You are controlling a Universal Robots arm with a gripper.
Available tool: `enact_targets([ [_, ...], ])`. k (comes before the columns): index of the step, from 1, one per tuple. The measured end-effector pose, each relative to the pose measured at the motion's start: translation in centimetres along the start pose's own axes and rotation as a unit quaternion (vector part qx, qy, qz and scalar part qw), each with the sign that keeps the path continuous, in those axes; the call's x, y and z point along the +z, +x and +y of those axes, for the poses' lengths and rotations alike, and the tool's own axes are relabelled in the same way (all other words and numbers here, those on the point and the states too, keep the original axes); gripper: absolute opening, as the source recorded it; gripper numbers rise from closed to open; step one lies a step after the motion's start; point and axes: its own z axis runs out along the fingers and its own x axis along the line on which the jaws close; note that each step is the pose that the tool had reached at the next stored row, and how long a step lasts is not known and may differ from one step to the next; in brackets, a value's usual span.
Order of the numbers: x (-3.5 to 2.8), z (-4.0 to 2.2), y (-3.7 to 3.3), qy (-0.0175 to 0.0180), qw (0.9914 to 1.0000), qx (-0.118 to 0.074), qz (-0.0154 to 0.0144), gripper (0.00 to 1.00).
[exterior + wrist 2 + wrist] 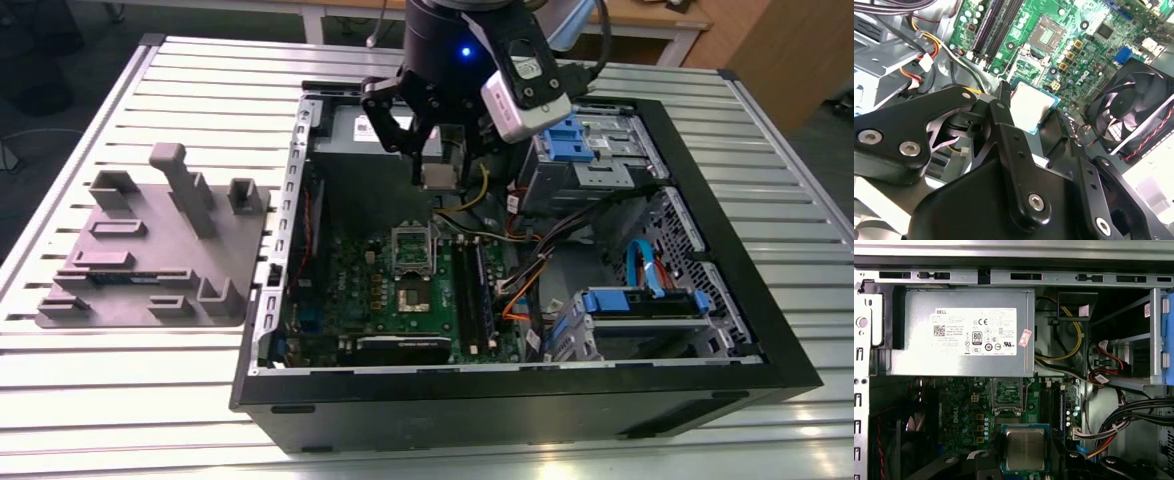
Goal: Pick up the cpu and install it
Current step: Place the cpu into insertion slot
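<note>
The gripper (441, 168) hangs inside the open computer case (747, 330) with its black fingers (1004, 117) clamped on the cpu (442, 178). It holds the cpu flat in the air above the green motherboard (387, 300), clear of the bare socket (414, 295).

In the exterior view the chip is small and partly masked by the gripper's linkage, and the arm is cut off at the frame's top. In both wrist views its silver top is plain, though the fingers cover two of its edges.

A black fan (1126, 112) is cut off at the second wrist view's edge. The grey power supply (909, 345) at the far side carries a white printed label (975, 331) and a small red-and-white sticker (1025, 338).

A grey moulded tray (147, 250) sits on the slatted table (134, 400), at the exterior view's left of the case.
</note>
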Motion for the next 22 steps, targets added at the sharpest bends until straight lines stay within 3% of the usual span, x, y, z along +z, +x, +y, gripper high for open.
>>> enact_targets([
  [7, 0.83, -0.76, 0.31, -0.0001, 1.0, -0.001, 0.0007, 0.47],
  [22, 3.46, -1.08, 0.59, 0.0, 1.0, 0.001, 0.0011, 0.47],
])
